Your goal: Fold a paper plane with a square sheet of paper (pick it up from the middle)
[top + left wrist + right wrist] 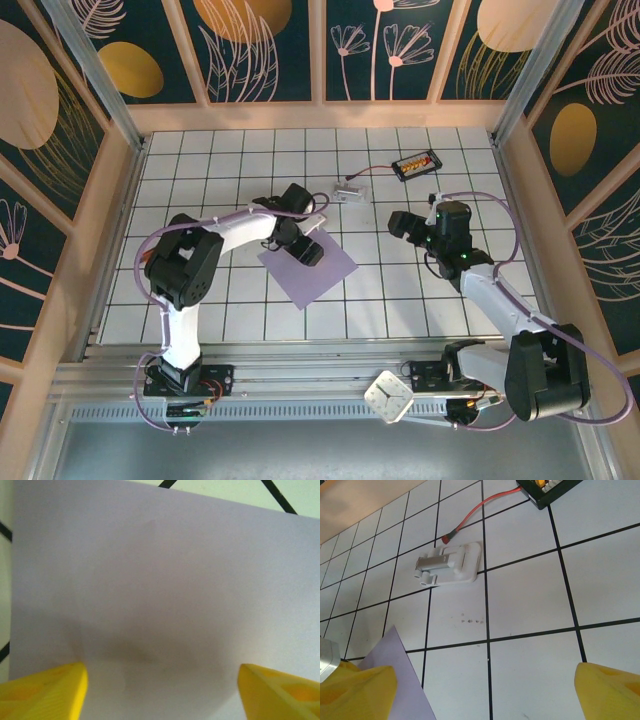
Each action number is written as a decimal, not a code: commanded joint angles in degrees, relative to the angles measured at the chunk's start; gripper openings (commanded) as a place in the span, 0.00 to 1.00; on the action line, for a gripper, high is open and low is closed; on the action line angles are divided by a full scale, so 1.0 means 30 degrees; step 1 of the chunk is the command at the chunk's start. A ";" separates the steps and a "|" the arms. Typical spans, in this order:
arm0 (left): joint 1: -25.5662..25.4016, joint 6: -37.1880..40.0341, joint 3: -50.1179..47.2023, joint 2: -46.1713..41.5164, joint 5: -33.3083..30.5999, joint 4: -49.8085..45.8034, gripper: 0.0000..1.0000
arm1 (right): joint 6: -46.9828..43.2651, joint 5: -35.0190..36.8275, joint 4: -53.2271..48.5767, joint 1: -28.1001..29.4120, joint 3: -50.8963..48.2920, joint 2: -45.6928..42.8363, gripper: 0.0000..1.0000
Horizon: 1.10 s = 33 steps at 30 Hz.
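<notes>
The square sheet of paper (318, 275) is lavender and lies flat and unfolded on the white tiled table, a little left of centre. My left gripper (308, 250) hangs right over the sheet's far half. In the left wrist view its yellow fingertips (50, 692) stand wide apart, low over the sheet (165, 580), with a faint shadowed ripple in the paper between them. It is open and holds nothing. My right gripper (403, 224) hovers open over bare tiles to the right of the sheet. One corner of the sheet (400, 685) shows by its left finger. There is no paper plane yet.
A small clear plastic piece (348, 190) (451, 566) beside the end of a red wire lies just beyond the sheet. The wire runs to a black box (416, 165) (547, 491) at the back right. A small white clock (389, 396) sits on the near rail. Wooden walls fence the table.
</notes>
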 commanded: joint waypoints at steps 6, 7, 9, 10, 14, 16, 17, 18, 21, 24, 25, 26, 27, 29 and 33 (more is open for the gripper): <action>-0.0938 -0.0789 -0.0776 -0.2027 -0.1851 -0.0735 0.99 | 0.0225 -0.0195 0.0341 -0.0109 0.0021 0.0127 0.92; -0.1070 -0.0689 -0.0800 -0.1769 -0.2105 -0.1084 0.99 | 0.0254 -0.0180 0.0410 -0.0106 -0.0045 0.0146 0.92; -0.1272 -0.0536 -0.0689 -0.1104 -0.2271 -0.1543 0.99 | 0.0309 -0.0207 0.0515 -0.0128 -0.0162 0.0221 0.92; -0.1384 -0.0519 -0.0641 -0.0825 -0.2285 -0.1662 0.99 | 0.0356 -0.0238 0.0579 -0.0122 -0.0174 0.0272 0.92; -0.1672 -0.0282 -0.0282 0.0064 -0.2499 -0.2067 0.99 | 0.0357 -0.0195 0.0521 -0.0125 -0.0185 0.0288 0.92; -0.1685 -0.0144 -0.0094 0.0539 -0.2578 -0.2103 0.99 | 0.0315 -0.0130 0.0492 -0.0115 -0.0229 0.0205 0.92; -0.1681 -0.0023 0.0099 0.0857 -0.2502 -0.2251 0.99 | 0.0305 -0.0100 0.0476 -0.0108 -0.0244 0.0170 0.92; -0.1693 0.0059 0.0262 0.1185 -0.2531 -0.2361 0.99 | 0.0306 -0.0078 0.0459 -0.0115 -0.0252 0.0114 0.92; -0.1700 0.0156 0.0645 0.1943 -0.2662 -0.2846 0.99 | 0.0328 -0.0041 0.0406 -0.0116 -0.0337 -0.0003 0.92; -0.1684 0.0131 0.0609 0.2089 -0.2508 -0.2949 0.95 | 0.0360 -0.0004 0.0455 -0.0124 -0.0461 -0.0101 0.92; -0.1697 0.0130 0.0574 0.2029 -0.2414 -0.2897 0.93 | 0.0343 -0.0004 0.0466 -0.0144 -0.0492 -0.0085 0.92; -0.1691 0.0118 0.0602 0.1946 -0.2369 -0.2863 0.92 | 0.0346 -0.0004 0.0484 -0.0158 -0.0520 -0.0054 0.92; -0.1695 0.0069 0.0615 0.1840 -0.2326 -0.2802 0.89 | 0.0368 -0.0019 0.0502 -0.0138 -0.0522 -0.0037 0.92; -0.1700 0.0023 0.0776 0.1680 -0.2074 -0.2689 0.87 | 0.0343 -0.0062 0.0521 -0.0154 -0.0521 0.0043 0.92; -0.1676 -0.0119 0.0871 0.1353 -0.1466 -0.2346 0.80 | 0.0318 -0.0063 0.0514 -0.0182 -0.0490 -0.0002 0.92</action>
